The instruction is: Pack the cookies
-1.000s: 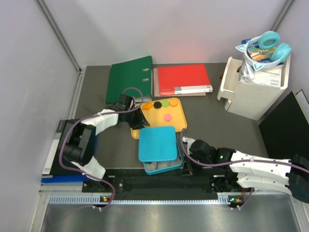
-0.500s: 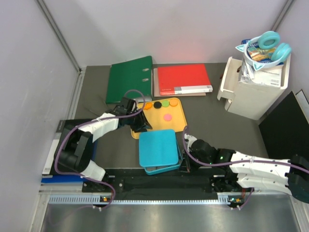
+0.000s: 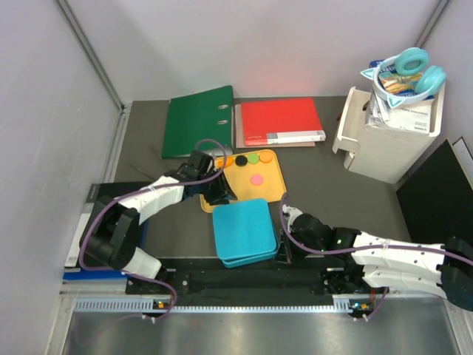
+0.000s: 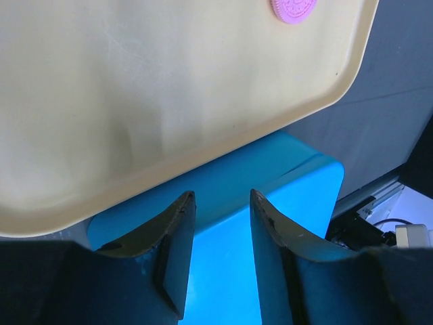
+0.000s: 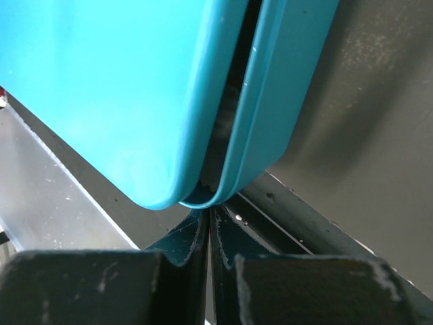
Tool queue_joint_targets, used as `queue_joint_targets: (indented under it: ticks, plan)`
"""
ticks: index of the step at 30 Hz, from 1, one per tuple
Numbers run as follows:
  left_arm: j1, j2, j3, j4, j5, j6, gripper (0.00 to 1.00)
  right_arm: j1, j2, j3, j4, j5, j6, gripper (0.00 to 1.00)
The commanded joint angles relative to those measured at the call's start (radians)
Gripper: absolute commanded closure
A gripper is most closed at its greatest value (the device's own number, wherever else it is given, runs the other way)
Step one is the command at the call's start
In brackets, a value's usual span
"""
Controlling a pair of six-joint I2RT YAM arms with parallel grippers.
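The cookies lie on a yellow tray [image 3: 273,185]: orange [image 3: 228,161], black [image 3: 240,159], green [image 3: 253,157], another orange [image 3: 264,156] and a pink one [image 3: 256,178]. The pink cookie also shows in the left wrist view [image 4: 292,9]. A blue box with its lid [image 3: 244,229] on top sits in front of the tray. My left gripper [image 3: 220,194] is open, its fingers [image 4: 177,230] over the lid's far edge [image 4: 223,271]. My right gripper [image 3: 283,249] is shut, its tips [image 5: 208,213] against the box's near right corner [image 5: 223,183].
A green binder [image 3: 198,120] and a red book [image 3: 279,121] lie behind the tray. A white organiser [image 3: 392,140] with turquoise headphones [image 3: 414,70] stands at the back right. A black pad [image 3: 436,192] lies at the right edge. Grey walls close in the left and back.
The blue lid has come down from an offset, tilted position to lie flat over the box. My left gripper moved forward and right with it. The right gripper stayed at the box's corner.
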Motion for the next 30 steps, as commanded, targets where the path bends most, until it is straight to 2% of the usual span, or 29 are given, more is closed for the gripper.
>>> queue_joint_targets:
  ticks: [1,5,8,10,13,14,15,17,23,26,30]
  plan:
    - [-0.006,-0.046,0.002,-0.002,-0.023,-0.002,0.57,0.015,-0.030,0.056,-0.058,0.020,-0.008,1.00]
    - [-0.003,-0.035,0.067,-0.058,-0.061,0.029,0.54,0.014,-0.097,0.121,-0.224,0.008,-0.047,1.00]
    - [0.013,-0.016,0.165,-0.138,-0.109,0.066,0.47,0.015,-0.148,0.232,-0.429,0.040,-0.082,1.00]
    - [0.040,-0.013,0.240,-0.175,-0.141,0.072,0.45,0.015,-0.171,0.344,-0.498,0.075,-0.116,1.00]
    - [0.065,-0.067,0.283,-0.244,-0.323,0.015,0.40,0.014,-0.168,0.491,-0.572,0.118,-0.156,1.00]
    - [0.069,-0.114,0.272,-0.234,-0.340,-0.018,0.39,0.014,-0.156,0.522,-0.574,0.121,-0.166,1.00]
    - [0.071,-0.137,0.245,-0.221,-0.435,-0.038,0.39,0.015,-0.117,0.571,-0.559,0.117,-0.176,1.00]
    - [0.074,-0.179,0.213,-0.220,-0.468,-0.078,0.39,0.015,-0.069,0.600,-0.517,0.088,-0.199,1.00]
    - [0.056,-0.235,0.059,-0.293,-0.371,-0.201,0.46,0.014,0.128,0.585,-0.298,0.013,-0.203,1.00]
    - [0.016,-0.338,-0.098,-0.269,-0.383,-0.271,0.47,0.014,0.213,0.589,-0.236,-0.006,-0.213,1.00]
    - [-0.007,-0.426,-0.162,-0.305,-0.408,-0.302,0.47,0.006,0.286,0.600,-0.203,-0.015,-0.234,1.00]
